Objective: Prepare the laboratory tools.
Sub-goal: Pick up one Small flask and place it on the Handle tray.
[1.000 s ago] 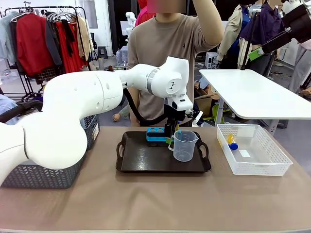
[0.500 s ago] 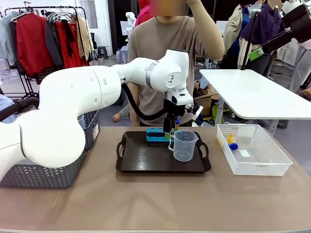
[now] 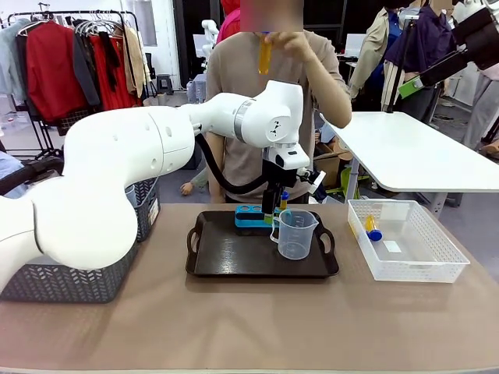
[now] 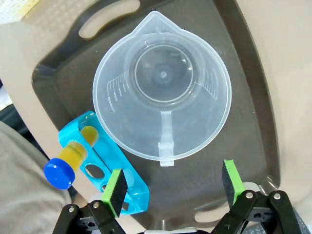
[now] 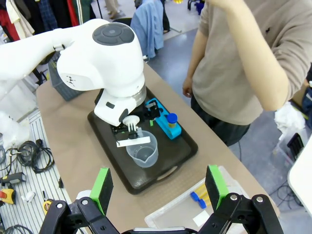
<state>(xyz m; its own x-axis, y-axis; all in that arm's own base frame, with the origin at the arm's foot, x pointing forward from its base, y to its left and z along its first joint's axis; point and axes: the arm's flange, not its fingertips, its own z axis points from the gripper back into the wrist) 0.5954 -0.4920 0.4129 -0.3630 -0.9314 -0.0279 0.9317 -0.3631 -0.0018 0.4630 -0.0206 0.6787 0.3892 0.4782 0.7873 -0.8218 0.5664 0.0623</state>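
The table is basically a staging area. The dark tray in the middle collects the lab gear, and the white mesh basket on the robot's right holds the spare tubes.

The left arm reaches across to the tray's far side. On its wrist cam the left jaws are spread wide and empty, with the handle of the clear beaker lying right between the green pads. My guess is it has just let go of that handle and is backing away.

The right jaws are wide and empty too, hanging well above the table, probably just parked out of the way.

The person holds an amber tube up high, maybe checking it before it goes in.

The blue rack sits on the tray just beside the beaker, with one blue-capped tube standing in an end hole.

Hard to tell:
- From the front, the arm's wrist covers the jaws and part of the rack.
- The beaker's rim overlaps the rack on the wrist cam, so I can't say if they touch.
- I can't get an exact tube count in the basket either, since it's cut off at the right wrist view's bottom edge.
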